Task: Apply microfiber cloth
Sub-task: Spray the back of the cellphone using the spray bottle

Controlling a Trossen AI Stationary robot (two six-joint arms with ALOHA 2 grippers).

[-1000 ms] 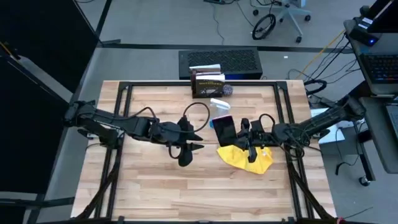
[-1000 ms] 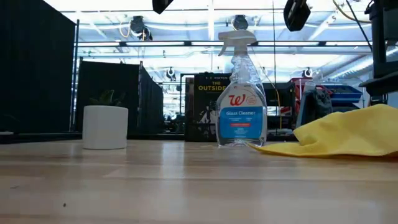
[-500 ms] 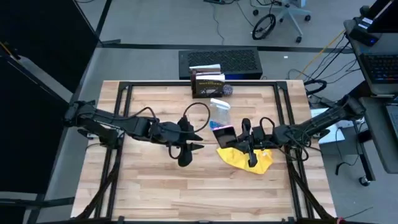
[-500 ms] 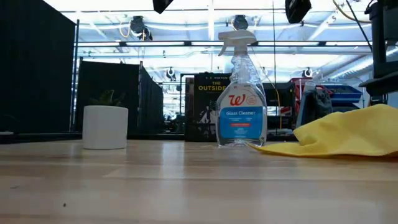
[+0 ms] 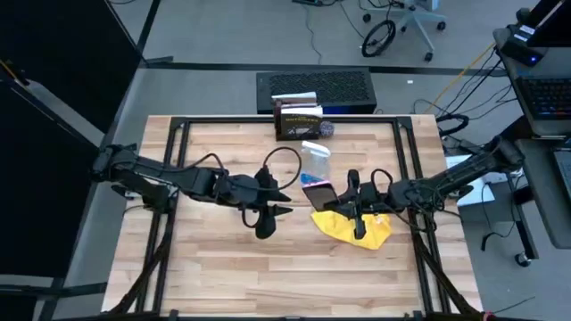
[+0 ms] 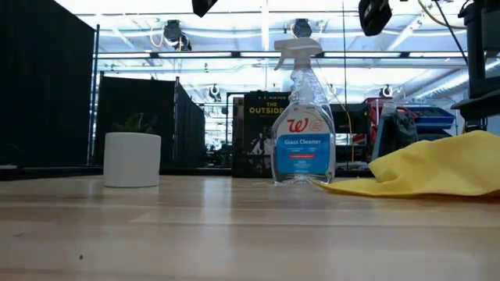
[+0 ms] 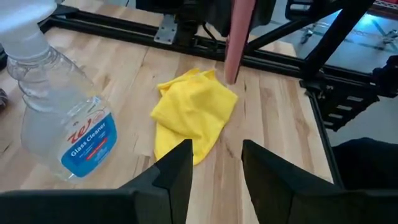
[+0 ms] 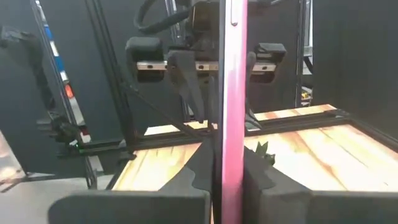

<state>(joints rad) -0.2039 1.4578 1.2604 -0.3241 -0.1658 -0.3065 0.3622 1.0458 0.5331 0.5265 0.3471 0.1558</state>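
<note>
Under right hand (image 5: pixel 343 207): microfiber cloth (image 5: pixel 357 228) (crumpled, untouched).

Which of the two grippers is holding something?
The right gripper: its jaws clamp the pink-edged smartphone on edge; the left gripper hangs open and empty.

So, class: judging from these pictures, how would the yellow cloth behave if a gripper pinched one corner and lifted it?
The microfiber cloth lies crumpled in soft folds on the table, so it would probably hang limp rather than hold its shape. It looks thin, so likely light. Pushed, it would probably bunch up rather than slide whole.
</note>
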